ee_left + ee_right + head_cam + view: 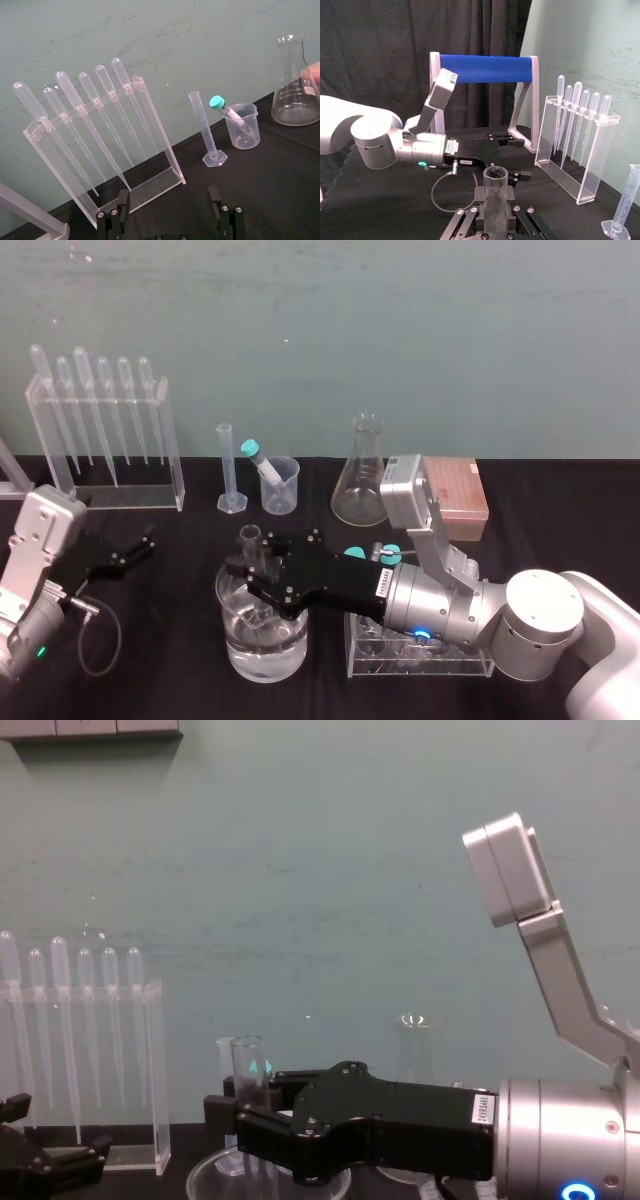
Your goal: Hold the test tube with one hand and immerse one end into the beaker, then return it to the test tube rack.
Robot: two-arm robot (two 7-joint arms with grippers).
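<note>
1. One test tube (pixel 250 543) stands upright at lower centre of the head view. The right gripper (pixel 258 578) has its jaws closed on the tube's upper part, so the open mouth stays on top and the lower end is free to dip.
2. That lower end hangs inside a large glass beaker of water directly below the gripper. I cannot tell how deep it reaches. An upright hold suits a straight dip, in my judgement.
3. A small plastic cup sits well apart at upper centre with a teal-capped tube (pixel 262 462) leaning in it. The test tube is therefore at the large beaker, not at that cup.
4. The rack (pixel 365 660) lies at lower right, just beside the large beaker and under the right arm. I judge that a short way back for the return.
5. The left gripper (pixel 138 548) rests at middle left, fingers spread wide and empty, apart from the work.
6. Black cloth (pixel 180 660) covers the table. A pipette stand (pixel 165 455), a cylinder (pixel 228 465), a flask (pixel 362 485) and a pink box (pixel 455 495) line its far edge below a teal wall (pixel 400 320).
7. The right wrist view has a black curtain (pixel 380 50) and a blue-padded frame (pixel 482 68) at upper centre.
</note>
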